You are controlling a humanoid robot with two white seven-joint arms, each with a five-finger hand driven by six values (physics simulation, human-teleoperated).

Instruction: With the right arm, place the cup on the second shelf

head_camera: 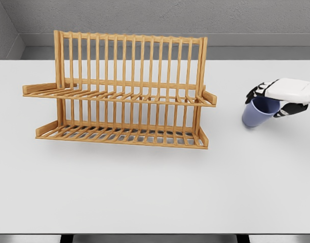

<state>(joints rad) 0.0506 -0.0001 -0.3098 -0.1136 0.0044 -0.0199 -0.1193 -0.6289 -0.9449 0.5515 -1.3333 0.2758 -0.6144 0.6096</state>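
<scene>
A blue-purple cup [257, 113] stands tilted at the right of the white table, its open mouth up and toward the right. My right hand [277, 98] comes in from the right edge and has its dark fingers curled round the cup's rim. A wooden two-tier dish rack [119, 91] stands at the left-centre. Its upper shelf [119, 94] and lower shelf [119, 134] are slatted and bare. The cup is well to the right of the rack, about level with the upper shelf's right end. No left arm shows.
The white table [155, 192] spreads wide in front of the rack and ends at a front edge near the picture's bottom. A grey wall runs behind the table.
</scene>
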